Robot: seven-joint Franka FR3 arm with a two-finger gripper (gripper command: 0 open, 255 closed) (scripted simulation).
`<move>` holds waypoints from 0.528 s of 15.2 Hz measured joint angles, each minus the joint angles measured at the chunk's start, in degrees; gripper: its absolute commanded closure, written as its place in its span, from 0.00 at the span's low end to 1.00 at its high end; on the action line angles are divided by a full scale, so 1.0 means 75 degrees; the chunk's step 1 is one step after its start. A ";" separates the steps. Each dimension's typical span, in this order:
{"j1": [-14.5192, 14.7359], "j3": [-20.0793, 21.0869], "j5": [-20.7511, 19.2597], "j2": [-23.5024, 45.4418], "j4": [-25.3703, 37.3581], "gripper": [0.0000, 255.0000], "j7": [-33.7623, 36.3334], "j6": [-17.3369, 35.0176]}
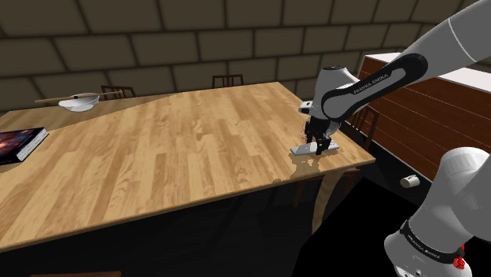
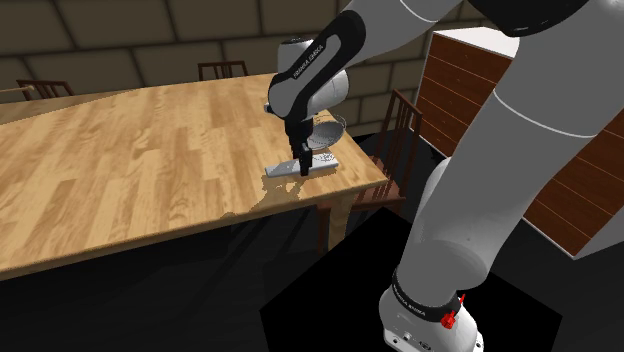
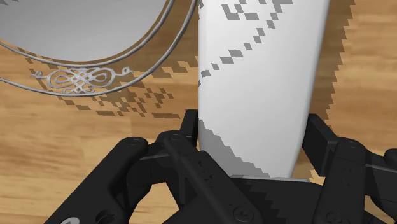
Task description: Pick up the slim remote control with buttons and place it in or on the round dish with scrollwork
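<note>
Locate the gripper (image 1: pixel 319 142) low over the table (image 1: pixel 157 149), by the corner at the shoulder view's right. Note the clamp: drawn narrow on the remote (image 1: pixel 301 149), with one black finger (image 3: pixel 189 126) against each long side. Read the remote as pale and slim, at table level, just beside the dish (image 3: pixel 79 79). Read it as resting, not lifted. Identify the dish by its round grey shape and the scrollwork on its rim. Find a book (image 1: pixel 20 143) and a white bowl (image 1: pixel 79 101) well apart from these, at the table's other end. Find a wooden cabinet (image 1: pixel 425 110) at the shoulder view's right, behind the arm.
</note>
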 measured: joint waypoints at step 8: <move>-0.0051 0.0106 -0.0153 -0.0490 0.0264 1.00 0.0125 -0.0730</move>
